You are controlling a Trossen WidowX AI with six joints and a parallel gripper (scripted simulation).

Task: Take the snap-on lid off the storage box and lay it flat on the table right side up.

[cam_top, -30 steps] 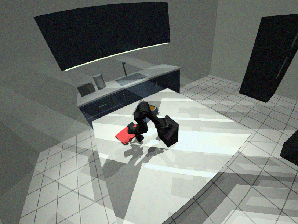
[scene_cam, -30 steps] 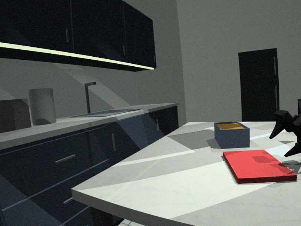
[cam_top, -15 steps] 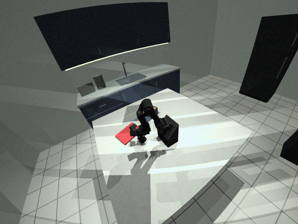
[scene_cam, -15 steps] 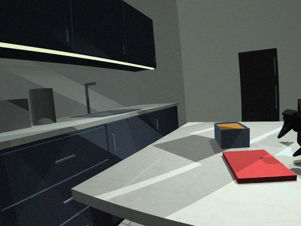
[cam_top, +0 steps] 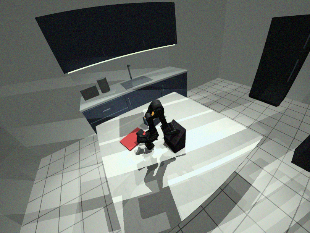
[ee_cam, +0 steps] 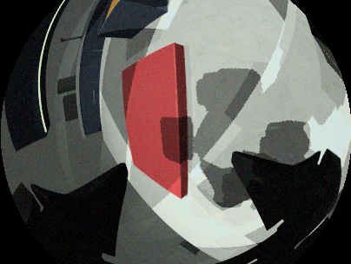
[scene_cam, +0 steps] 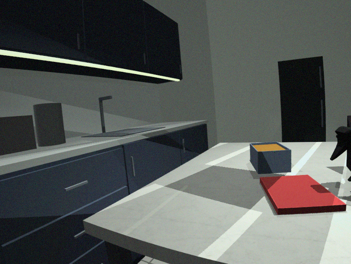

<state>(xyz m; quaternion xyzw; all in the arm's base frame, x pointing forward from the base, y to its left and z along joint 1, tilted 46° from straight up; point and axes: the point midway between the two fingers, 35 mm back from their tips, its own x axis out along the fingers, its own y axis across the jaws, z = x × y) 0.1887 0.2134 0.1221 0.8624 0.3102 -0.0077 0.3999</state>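
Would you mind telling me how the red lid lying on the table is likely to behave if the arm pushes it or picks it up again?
The red lid looks like a stiff slab with straight edges, so it probably won't flop. Lying flat on the table, it should slide, not roll or tip. It is thin and broad, so an edge grip may let it tilt. The gripper is open, holding nothing.

Lid [scene_cam: 300, 193]: red, thin rectangular slab, lying flat on the pale surface [scene_cam: 181, 224], free of the jaws; in the wrist view it is sitting ahead of the wide-open jaws, nearer the left finger [ee_cam: 77, 219], with a finger shadow falling on it.

Box [scene_cam: 269, 157]: dark blue, uncovered, orange inside showing, standing upright beyond the lid's far end, farther from the jaws, apart from the lid.
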